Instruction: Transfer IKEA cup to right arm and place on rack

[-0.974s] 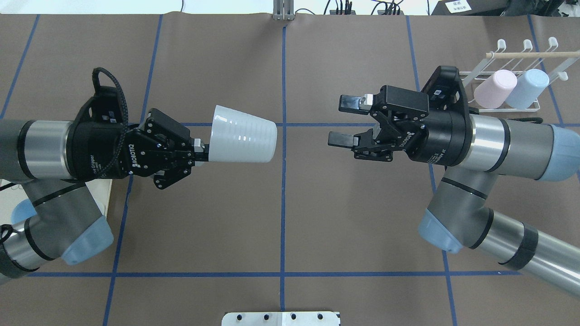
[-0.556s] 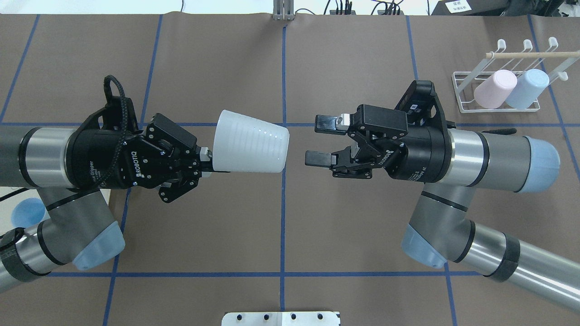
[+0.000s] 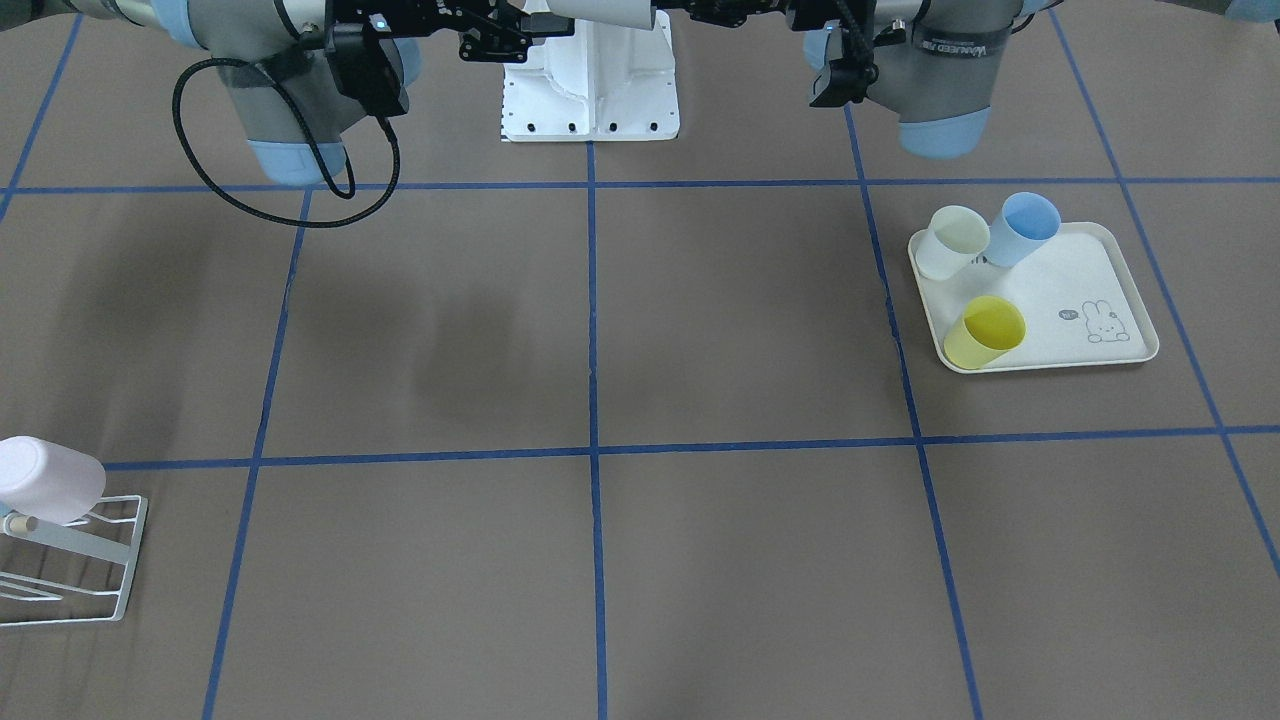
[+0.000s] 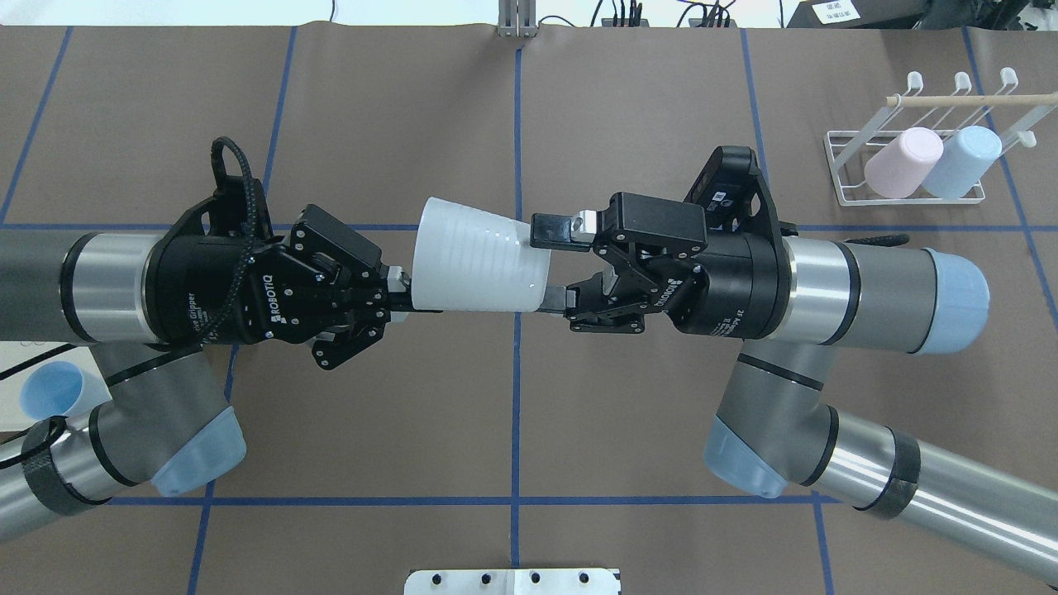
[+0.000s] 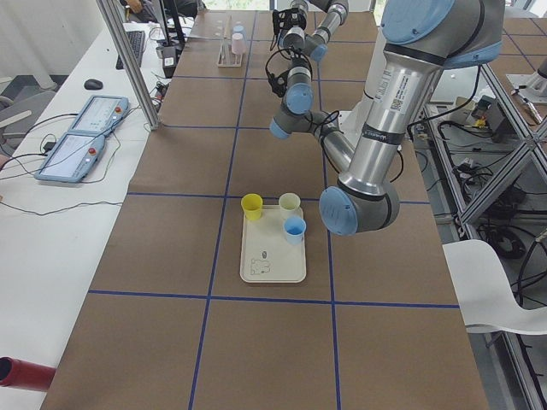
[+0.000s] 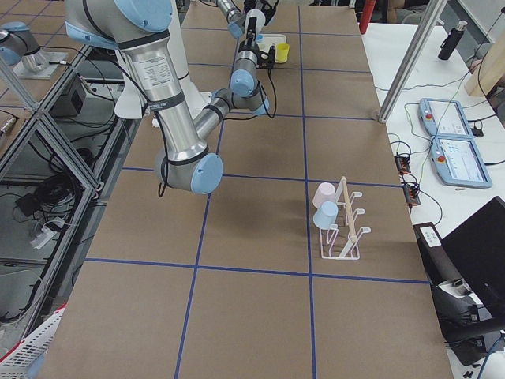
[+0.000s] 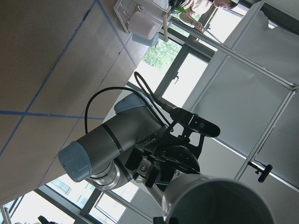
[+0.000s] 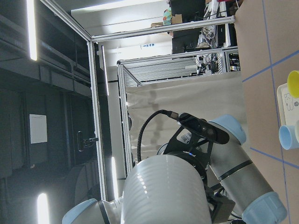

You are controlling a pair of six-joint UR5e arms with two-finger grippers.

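Note:
The IKEA cup [image 4: 479, 264] is white, lies on its side in mid-air over the table's centre line, and fills the bottom of both wrist views [image 7: 219, 200] [image 8: 163, 191]. My left gripper [image 4: 400, 291] is shut on the cup's rim at its wide end. My right gripper [image 4: 552, 264] is open, with one finger above and one below the cup's narrow base end. The white wire rack [image 4: 836, 169] stands at the far right with a pink cup [image 4: 903, 161] and a light blue cup [image 4: 963, 161] on it. The rack also shows in the front view [image 3: 120, 560].
A cream rabbit-print tray [image 3: 1100, 280] on my left side holds a pale cup [image 3: 950, 240], a blue cup [image 3: 1025, 228] and a yellow cup [image 3: 985, 332]. A white base plate [image 4: 512, 581] sits at the near table edge.
Both arms have moved towards each other. The left gripper carried the cup to the right, and the right gripper's open fingers now straddle the cup's base end.

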